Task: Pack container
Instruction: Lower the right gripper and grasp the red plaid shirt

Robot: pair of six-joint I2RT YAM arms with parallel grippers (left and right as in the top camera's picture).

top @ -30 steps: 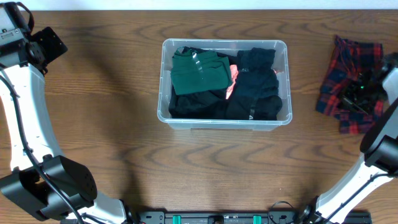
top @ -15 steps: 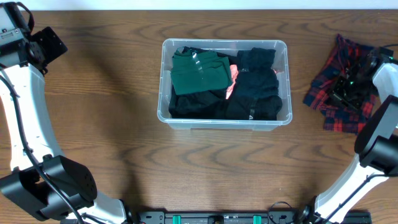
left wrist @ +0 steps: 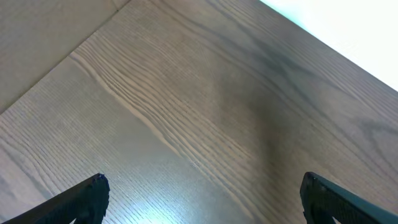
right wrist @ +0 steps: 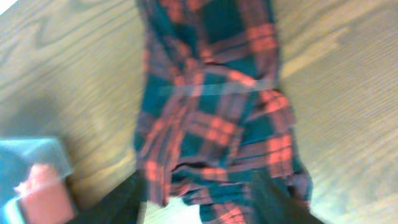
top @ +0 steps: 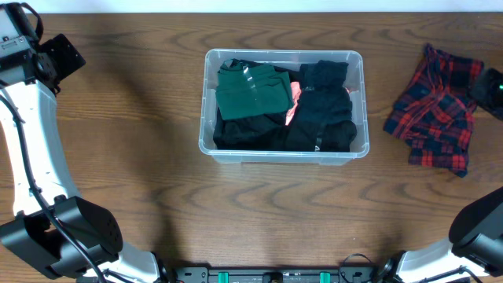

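Right arm is pulling back to the table [top: 141, 196] edge, plaid shirt [top: 431, 110] now lying further left on the woodgrain. Right gripper [right wrist: 196, 180] is hanging spread over it, gripping nothing. Left gripper [left wrist: 204, 179] is hovering wide apart over wood. Container [top: 284, 156] is sitting mid-table, holding clothes [top: 251, 90].

Place: a robot lab bench.
Worktop [top: 118, 157]: wood-grain surface, with a white backdrop [top: 236, 5] along its far edge.
Rig: left arm [top: 31, 157] and right arm [top: 479, 228] rising from a black mounting rail [top: 275, 275] at the near edge.
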